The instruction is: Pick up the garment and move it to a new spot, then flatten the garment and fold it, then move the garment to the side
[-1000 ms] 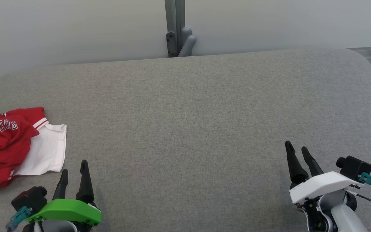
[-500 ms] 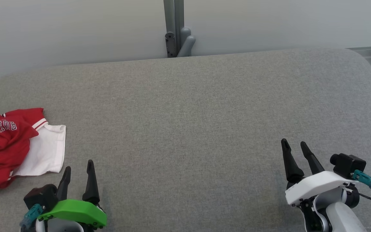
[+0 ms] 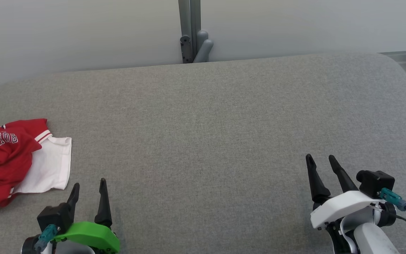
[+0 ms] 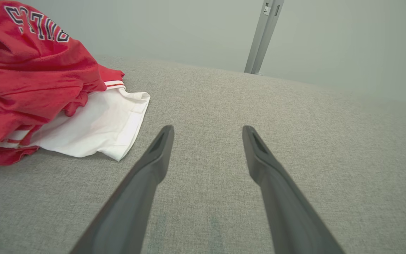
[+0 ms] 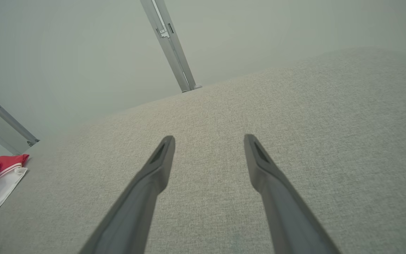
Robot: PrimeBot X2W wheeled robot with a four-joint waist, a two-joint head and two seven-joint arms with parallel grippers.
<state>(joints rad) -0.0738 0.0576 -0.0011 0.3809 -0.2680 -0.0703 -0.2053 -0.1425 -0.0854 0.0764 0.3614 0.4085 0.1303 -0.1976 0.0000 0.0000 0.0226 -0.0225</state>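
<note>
Surface: grey woven upholstery (image 3: 203,123), broad, far corners rounded.
Wall: pale panel (image 3: 83,31), plain, behind the far edge.
Upright: grey metal post (image 3: 189,21), bracket (image 3: 203,46) at foot.
Light: soft, even.

The garment (image 3: 5,158) is made of cloth, faintly shiny where red. The grey surface (image 3: 203,123) is covered in matt weave.

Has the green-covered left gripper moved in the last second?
Yes. In the head view the green-covered left gripper has drifted right and slightly down, away from the crumpled red and white garment.
</note>
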